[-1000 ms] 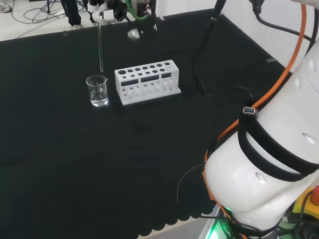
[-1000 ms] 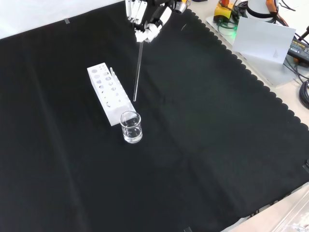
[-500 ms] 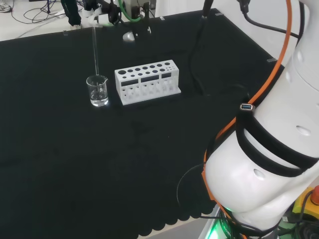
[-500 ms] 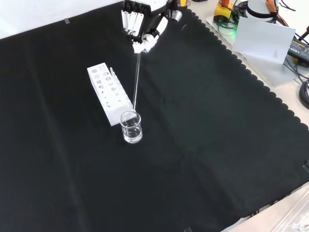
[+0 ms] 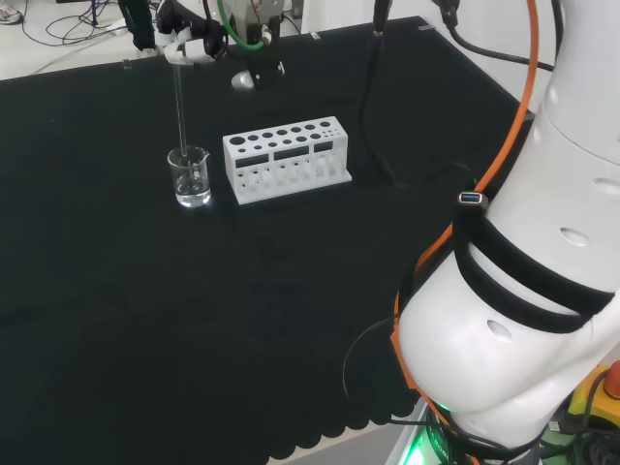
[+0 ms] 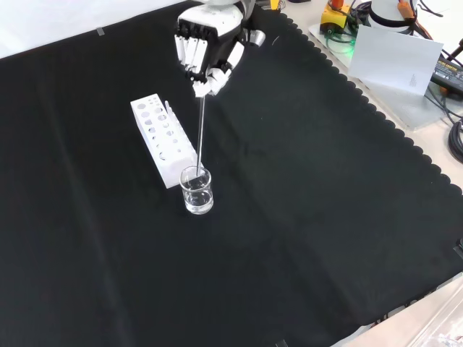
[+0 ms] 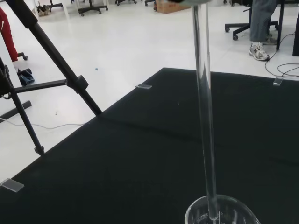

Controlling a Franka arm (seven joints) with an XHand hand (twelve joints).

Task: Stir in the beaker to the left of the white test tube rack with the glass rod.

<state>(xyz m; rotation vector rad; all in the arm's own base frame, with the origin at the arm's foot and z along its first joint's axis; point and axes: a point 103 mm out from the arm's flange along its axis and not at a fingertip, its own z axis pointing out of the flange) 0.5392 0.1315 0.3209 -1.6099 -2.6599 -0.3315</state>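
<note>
Beaker (image 6: 197, 191) stands on the bench (image 6: 325, 217) just beside the rack's (image 6: 163, 138) near end in the front view, at 9 o'clock of the rack in the head view; clear liquid in its bottom. Largest first: bench, then arm links at the head view's right, rack, robot hand, beaker, rod.

Robot hand (image 6: 205, 48) sits at 12 o'clock of the beaker in the front view, fingers curled round the rod's (image 6: 200, 130) top end, pinching it.

Change: a second ago the rod's tip hung above and at about 12 o'clock of the beaker, clear of the rim. Half a second ago it was nearly over the mouth. Now the tip is inside the rim; the wrist view shows the rod (image 7: 205, 121) passing down into the beaker's mouth (image 7: 219, 212). Whether it reaches the liquid is hard to tell. Judgement: insertion is done or nearly so, and stirring can begin once the tip is in the liquid.

Rod's long axis is near vertical, tip pointing down at 6 o'clock, top leaning slightly toward 12.
</note>
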